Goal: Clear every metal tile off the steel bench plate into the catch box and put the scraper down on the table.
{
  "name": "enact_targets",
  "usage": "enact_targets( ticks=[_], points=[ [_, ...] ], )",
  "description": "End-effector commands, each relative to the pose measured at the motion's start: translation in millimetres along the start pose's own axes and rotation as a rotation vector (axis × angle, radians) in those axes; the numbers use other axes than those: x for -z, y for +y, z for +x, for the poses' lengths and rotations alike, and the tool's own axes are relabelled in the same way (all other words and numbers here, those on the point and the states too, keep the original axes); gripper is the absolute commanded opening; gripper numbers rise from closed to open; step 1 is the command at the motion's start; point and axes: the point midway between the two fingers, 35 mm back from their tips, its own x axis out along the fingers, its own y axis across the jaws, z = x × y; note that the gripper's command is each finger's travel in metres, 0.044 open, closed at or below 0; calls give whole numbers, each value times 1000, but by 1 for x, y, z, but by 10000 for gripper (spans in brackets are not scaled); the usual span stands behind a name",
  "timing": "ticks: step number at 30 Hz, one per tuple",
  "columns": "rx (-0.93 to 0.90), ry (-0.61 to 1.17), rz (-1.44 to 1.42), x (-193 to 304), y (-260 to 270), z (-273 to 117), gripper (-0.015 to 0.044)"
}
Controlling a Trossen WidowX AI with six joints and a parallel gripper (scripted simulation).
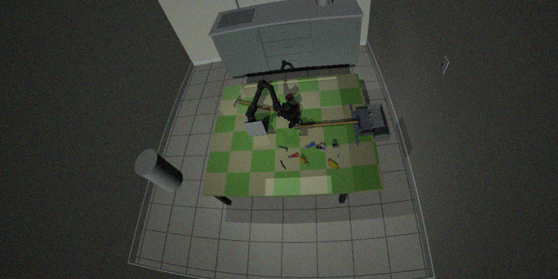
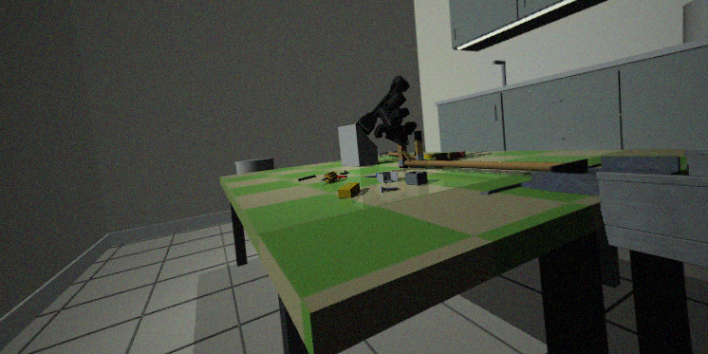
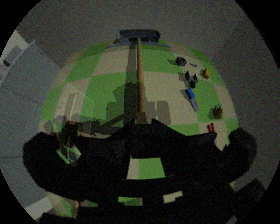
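My gripper (image 1: 295, 123) (image 2: 402, 145) (image 3: 143, 121) is shut on the near end of the long wooden scraper (image 1: 327, 123) (image 2: 475, 164) (image 3: 140, 80). The handle runs low over the table toward the far end. The scraper's dark head (image 2: 569, 165) is at the near side of the steel bench plate (image 1: 363, 125) (image 2: 562, 183). The grey catch box (image 1: 382, 129) (image 2: 648, 202) is beyond the plate, past the table edge. Small pieces show faintly around the plate and box in the top view; I cannot tell which are tiles or whether any remain on the plate.
A yellow block (image 1: 332, 163) (image 2: 348, 190), a dark block (image 2: 416, 177), red-handled pliers (image 1: 294, 155) and a blue-handled tool (image 1: 311, 145) (image 3: 190, 94) lie beside the scraper. Another wooden-handled tool (image 1: 257, 105) lies behind the arm. A pale box (image 1: 255, 129) (image 2: 347, 145) stands at the arm's base.
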Motion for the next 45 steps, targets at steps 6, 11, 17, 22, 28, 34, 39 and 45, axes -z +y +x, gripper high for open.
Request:
enact_targets(
  ticks=[6,11,17,22,28,34,39,45],
  points=[
    [5,-7,2,-11,-2,7,0],
    [5,-8,2,-18,-2,12,0],
    [5,-8,1,-26,-2,18,0],
    [5,-8,1,-33,-2,22,0],
    [5,-9,1,-41,-2,28,0],
    [5,-9,0,-48,-2,34,0],
    [4,-9,0,-55,-1,39,0],
    [4,-9,0,-62,-1,45,0]
  ],
)
